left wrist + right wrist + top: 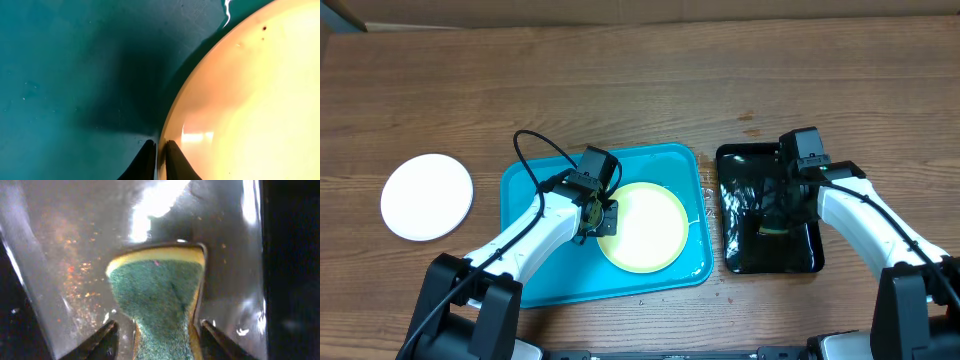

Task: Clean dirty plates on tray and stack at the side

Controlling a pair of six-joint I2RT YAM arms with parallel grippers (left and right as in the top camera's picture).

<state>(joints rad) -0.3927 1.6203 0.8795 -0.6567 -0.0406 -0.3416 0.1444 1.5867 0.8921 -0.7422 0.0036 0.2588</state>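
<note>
Turquoise tray (535,270) at frame centre holds the yellow-green plate (645,230), its left rim clenched in our left fingers (147,162), while our right fingers (102,342) straddle the sponge (160,295) at right, grip unclear; next, we judge, that sponge must come across to scrub.

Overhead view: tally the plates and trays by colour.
white plate: 1
yellow-green plate: 1
turquoise tray: 1
black tray: 1
Total: 4
</note>
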